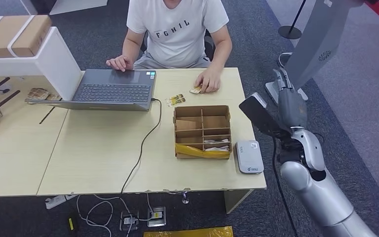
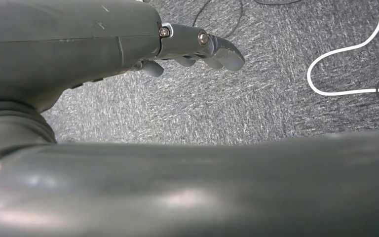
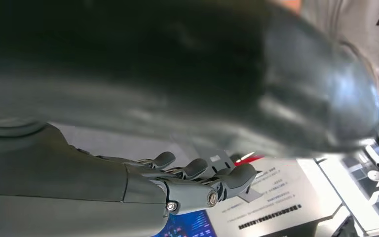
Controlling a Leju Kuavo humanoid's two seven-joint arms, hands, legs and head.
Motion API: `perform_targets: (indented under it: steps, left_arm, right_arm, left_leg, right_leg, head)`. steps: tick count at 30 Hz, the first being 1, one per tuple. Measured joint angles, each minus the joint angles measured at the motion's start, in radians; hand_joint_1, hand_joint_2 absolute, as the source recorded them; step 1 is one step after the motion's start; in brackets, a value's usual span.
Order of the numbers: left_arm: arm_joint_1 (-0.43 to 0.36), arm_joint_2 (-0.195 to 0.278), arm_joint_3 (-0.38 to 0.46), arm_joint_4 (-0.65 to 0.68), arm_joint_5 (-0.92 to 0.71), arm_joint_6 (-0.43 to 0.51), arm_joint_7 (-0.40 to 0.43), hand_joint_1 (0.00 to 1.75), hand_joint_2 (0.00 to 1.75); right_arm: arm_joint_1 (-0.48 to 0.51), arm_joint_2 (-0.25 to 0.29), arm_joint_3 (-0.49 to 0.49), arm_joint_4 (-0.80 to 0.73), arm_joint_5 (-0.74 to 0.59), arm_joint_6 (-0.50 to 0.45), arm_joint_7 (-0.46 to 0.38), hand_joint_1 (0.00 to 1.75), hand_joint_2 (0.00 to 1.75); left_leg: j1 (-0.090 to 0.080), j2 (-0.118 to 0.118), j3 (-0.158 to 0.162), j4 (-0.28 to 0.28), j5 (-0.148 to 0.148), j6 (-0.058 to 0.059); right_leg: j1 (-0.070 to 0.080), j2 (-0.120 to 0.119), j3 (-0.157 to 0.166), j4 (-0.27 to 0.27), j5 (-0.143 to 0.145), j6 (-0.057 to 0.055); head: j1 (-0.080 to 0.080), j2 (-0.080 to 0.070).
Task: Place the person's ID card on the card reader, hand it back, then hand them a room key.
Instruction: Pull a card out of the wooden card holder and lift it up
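Setting: light wooden table [image 1: 103, 148] on dark grey carpet; a person [image 1: 177, 29] in a white T-shirt seated at its far side.

Head view:
- Laptop [image 1: 113, 91], open, far left of centre; the person's one hand rests at its far edge.
- ID card [image 1: 195, 90], small and yellowish, on the table at the far edge, under the fingertips of the person's other hand [image 1: 208, 81].
- Two small cards [image 1: 175, 100] lying flat between the laptop and the cardboard box.
- Cardboard box [image 1: 202, 131] with dividers, centre-right; pale items in its near compartments, yellow tape along its near wall.
- Card reader [image 1: 248, 156], white, flat, just beside the box at the table's near right corner.
- Black cable [image 1: 145, 143] running from the laptop over the near edge.
- Right hand [image 1: 288, 101], raised off the table's right side, well apart from the card; fingers extended, holding nothing.

Left wrist view:
- Left hand [image 2: 197, 47] over grey carpet, fingers loosely curved and apart, empty. White cable [image 2: 345, 49] on the floor.

Right wrist view:
- Right hand, fingers [image 3: 197, 170] spread slightly, nothing in them; printed signage behind.
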State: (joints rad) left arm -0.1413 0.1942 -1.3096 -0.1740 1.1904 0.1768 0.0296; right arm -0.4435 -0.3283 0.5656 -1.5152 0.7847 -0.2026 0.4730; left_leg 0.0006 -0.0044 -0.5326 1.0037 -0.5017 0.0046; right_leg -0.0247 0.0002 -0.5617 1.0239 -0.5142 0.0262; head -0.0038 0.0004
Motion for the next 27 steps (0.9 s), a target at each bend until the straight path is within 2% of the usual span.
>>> perform_targets:
  steps: [2,6,14,19,27]
  left_arm:
    - [0.0,0.0,0.0,0.0,0.001,0.001,0.0,0.0,0.0]
    - [-0.001,-0.001,0.0,0.0,0.008,0.011,-0.002,0.0,0.0]
    - [-0.003,-0.001,0.0,0.0,0.02,0.035,-0.002,0.0,0.0]
    - [-0.004,-0.002,0.0,0.0,0.025,0.037,-0.002,0.0,0.0]
    - [-0.005,-0.005,0.0,0.0,0.023,0.037,-0.002,0.0,0.0]
  right_arm:
    - [0.023,-0.022,-0.001,-0.044,-0.001,0.007,0.006,0.0,0.0]
    - [0.057,-0.065,-0.001,-0.108,0.027,0.021,0.01,0.0,1.75]
    - [0.115,-0.127,0.035,-0.13,0.103,0.049,-0.06,0.0,1.75]
    - [0.121,-0.136,0.079,-0.129,0.133,0.097,-0.068,0.0,1.75]
    - [0.125,-0.135,0.147,-0.087,0.166,0.075,-0.096,0.0,1.75]
  left_leg:
    - [0.0,0.001,0.0,0.0,0.0,0.0]
    - [0.0,0.001,0.0,0.0,0.0,0.0]
    - [0.0,0.001,0.0,0.0,0.0,0.0]
    - [0.0,0.001,0.0,0.0,0.0,0.0]
    - [0.0,0.0,-0.001,0.0,0.0,0.0]
  right_leg:
    - [0.0,0.0,0.0,0.0,0.0,0.0]
    - [0.0,0.0,0.0,0.0,0.0,0.0]
    - [0.0,0.0,0.0,0.0,0.0,0.0]
    - [0.0,0.0,0.0,0.0,0.0,0.0]
    - [0.0,0.0,0.0,0.0,0.0,0.0]
  head:
    - [0.0,0.0]
    - [0.0,0.0]
    - [0.0,0.0]
    - [0.0,0.0]
    - [0.0,0.0]
